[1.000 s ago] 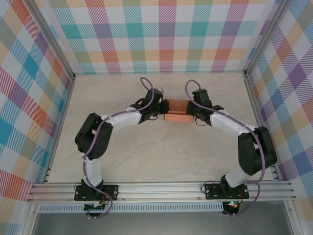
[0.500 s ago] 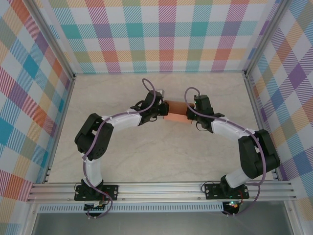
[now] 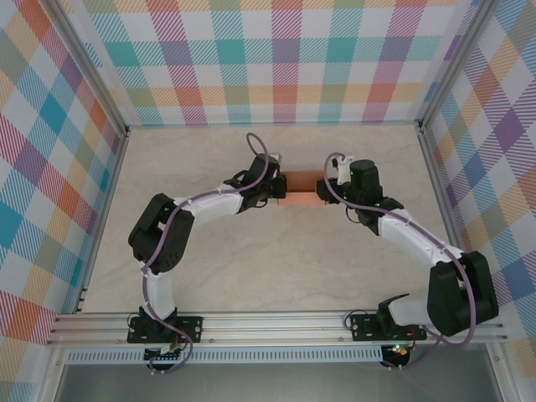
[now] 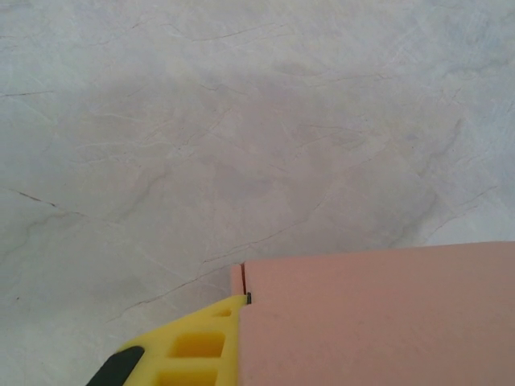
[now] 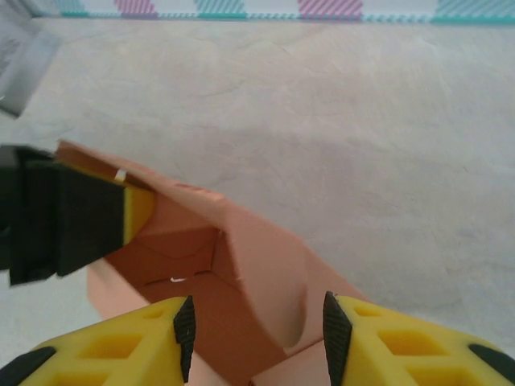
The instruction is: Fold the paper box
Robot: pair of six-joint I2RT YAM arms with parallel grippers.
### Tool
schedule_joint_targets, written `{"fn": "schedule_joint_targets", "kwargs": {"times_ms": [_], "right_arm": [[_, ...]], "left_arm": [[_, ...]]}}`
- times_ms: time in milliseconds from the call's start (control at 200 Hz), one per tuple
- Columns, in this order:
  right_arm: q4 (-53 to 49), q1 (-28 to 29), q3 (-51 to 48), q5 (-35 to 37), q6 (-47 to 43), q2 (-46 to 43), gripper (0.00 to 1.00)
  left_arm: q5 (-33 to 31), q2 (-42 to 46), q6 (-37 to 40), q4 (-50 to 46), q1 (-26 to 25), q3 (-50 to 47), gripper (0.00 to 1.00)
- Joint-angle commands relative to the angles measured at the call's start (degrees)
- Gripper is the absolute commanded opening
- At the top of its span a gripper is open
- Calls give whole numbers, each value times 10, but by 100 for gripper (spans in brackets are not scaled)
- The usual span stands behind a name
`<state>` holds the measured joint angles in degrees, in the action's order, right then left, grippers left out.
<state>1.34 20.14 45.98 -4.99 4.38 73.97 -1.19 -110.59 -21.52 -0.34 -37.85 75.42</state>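
We see a pale marbled tabletop (image 3: pixel 276 276) enclosed by checked walls (image 3: pixel 285 59) on three sides. The left arm (image 3: pixel 193 209) and right arm (image 3: pixel 419 243) curve in from the near edge and meet towards the far middle of the tabletop.

Between them is the paper box (image 3: pixel 299 186), salmon-orange. In the top view its long axis runs left to right across the tabletop, one short end towards each arm, with a lighter long face turned to the near side. In the right wrist view the end facing us is open and we look into its hollow. The card there is creased and partly folded, and the box runs away to the left.

The left tool (image 3: pixel 275 189) is pressed together on the box's left end. In the right wrist view its black pad (image 5: pixel 80 229) is clamped over that edge of the card.

The right tool (image 3: pixel 328 189) is at the box's right end, and its yellow fingers (image 5: pixel 121 346) are spread with the card's ridge lying between them. We cannot quite tell whether either one touches the card.
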Motion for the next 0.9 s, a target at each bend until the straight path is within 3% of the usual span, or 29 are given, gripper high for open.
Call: {"fn": "schedule_joint_targets", "kwargs": {"times_ms": [0, 170, 245, 300, 395, 500, 510, 530, 605, 680, 900], "right_arm": [[7, -4, -28, -50, -94, -24, 48], [116, -12, -106, -11, -242, -81, 51], [150, -39, -124, -42, -283, -84, 60], [177, -62, -113, -48, -256, -67, 72], [162, -103, -69, -179, -258, -41, 78], [-13, -113, -5, -311, -457, -29, 78], [-29, -114, 2, -316, -471, -27, 93], [-59, -114, 14, -318, -497, -23, 100], [-148, -116, 54, -342, -543, -10, 100], [-156, -116, 58, -350, -540, -12, 100], [-31, -115, -35, -315, -559, -12, 100]], "left_arm": [[-9, -17, 18, -54, -4, 10, 11], [-7, -13, 24, -69, 1, 13, 10], [-4, -10, 32, -78, 4, 16, 10], [-1, -9, 41, -86, 6, 18, 10], [6, -10, 56, -108, 11, 29, 10], [12, 0, 70, -125, 19, 33, 10], [13, 1, 71, -127, 19, 33, 10], [12, 3, 75, -130, 20, 32, 10], [12, 9, 84, -143, 27, 31, 10], [16, 14, 87, -151, 35, 30, 10], [23, 27, 90, -168, 48, 16, 10]]}}
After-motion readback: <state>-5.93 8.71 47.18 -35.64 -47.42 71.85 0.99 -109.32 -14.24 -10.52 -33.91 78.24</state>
